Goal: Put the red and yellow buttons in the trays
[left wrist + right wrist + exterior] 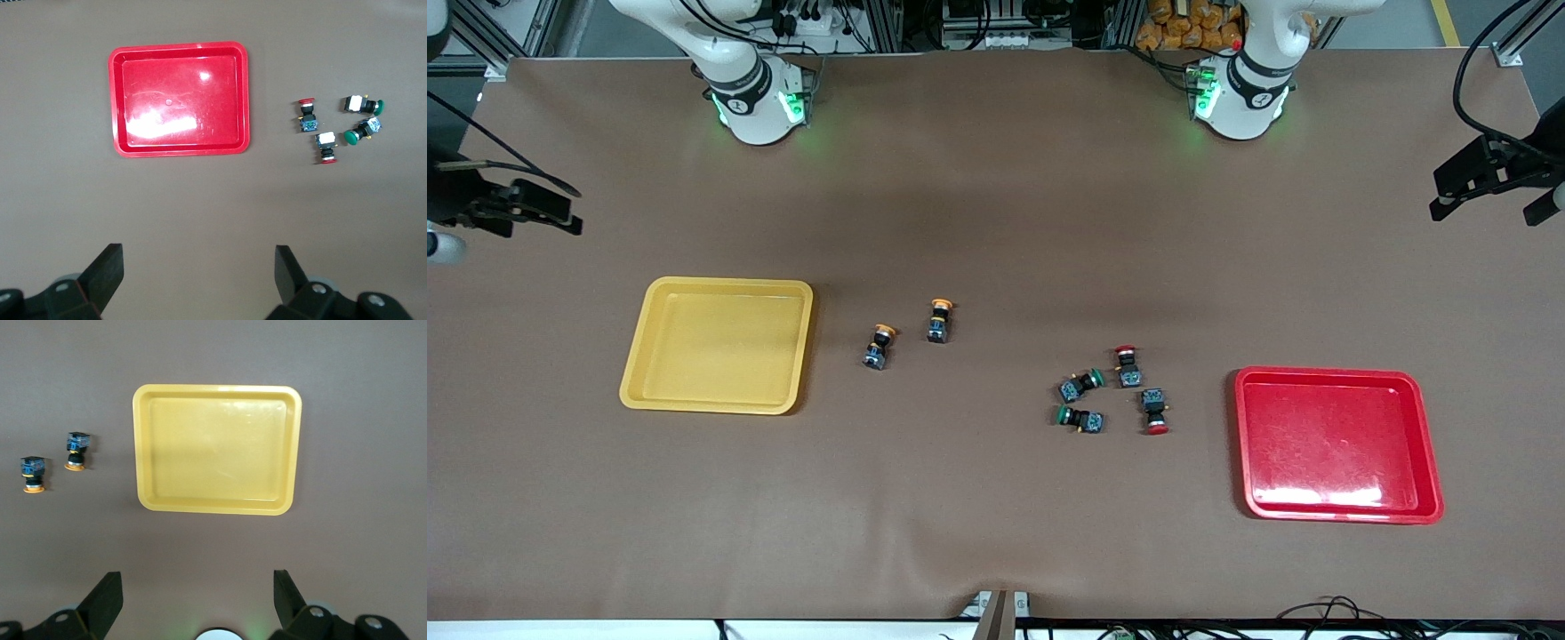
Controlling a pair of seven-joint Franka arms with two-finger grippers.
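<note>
Two yellow-capped buttons point(879, 345) point(939, 320) lie on the table beside the yellow tray point(716, 345), toward the right arm's end. Two red-capped buttons point(1128, 365) point(1154, 411) lie near the red tray point(1338, 443), toward the left arm's end. Both trays hold nothing. My left gripper point(197, 248) hangs open and high over the bare mat, with the red tray point(179, 100) and red buttons point(307, 115) point(326, 147) below it. My right gripper point(196, 573) is also open and high, with the yellow tray point(217, 449) and yellow buttons point(76, 450) point(33, 473) below it. Both hands are at the sides of the front view.
Two green-capped buttons point(1081, 385) point(1080, 419) lie close beside the red-capped ones, toward the yellow tray. My black grippers jut in at both ends of the table. Brown mat point(996, 516) covers the table.
</note>
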